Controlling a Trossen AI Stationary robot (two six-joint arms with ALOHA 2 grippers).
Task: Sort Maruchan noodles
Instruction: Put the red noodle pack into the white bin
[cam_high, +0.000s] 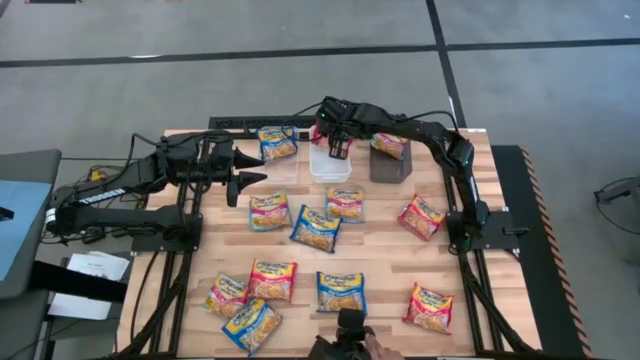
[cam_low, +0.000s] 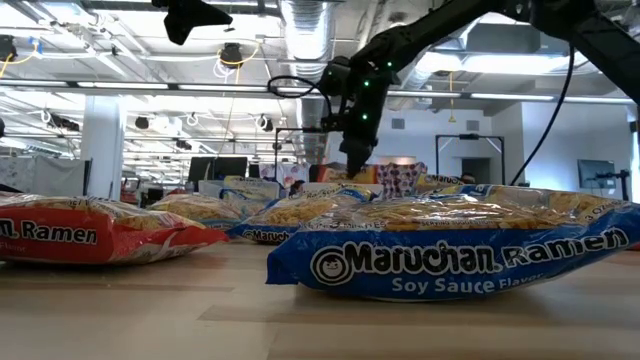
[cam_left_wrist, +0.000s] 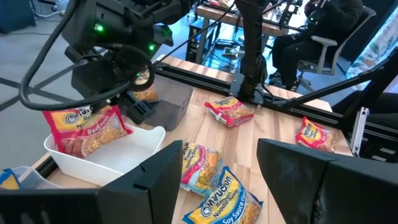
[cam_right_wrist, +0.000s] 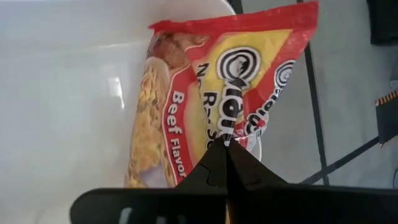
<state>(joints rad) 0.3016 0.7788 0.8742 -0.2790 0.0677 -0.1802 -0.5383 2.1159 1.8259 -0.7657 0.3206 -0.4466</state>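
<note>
My right gripper (cam_high: 338, 148) hangs over the white bin (cam_high: 330, 168) at the far middle of the table. It is shut on a red-and-yellow Maruchan beef packet (cam_left_wrist: 87, 129). My left gripper (cam_high: 250, 180) waits open at the far left, raised above the table, holding nothing. Several more Maruchan packets lie flat on the table, among them a blue one (cam_high: 316, 227), a red one (cam_high: 421, 216) and a blue soy sauce one (cam_low: 450, 250) nearest the low camera. My right gripper pinches the red packet's wrapper (cam_right_wrist: 231, 132) between its two shut fingers, near the packet's upper end, where the plastic creases. The fingers slant down from above. The packet hangs tilted below them, its lower part (cam_left_wrist: 74, 144) inside the white bin.
A clear bin with a blue packet (cam_high: 277, 143) stands to the left of the white bin. A dark bin (cam_high: 390, 165) with a packet in it stands to the right. A dark camera mount (cam_high: 350, 335) sits at the near edge. A person sits on a chair (cam_left_wrist: 311, 31) beyond the table.
</note>
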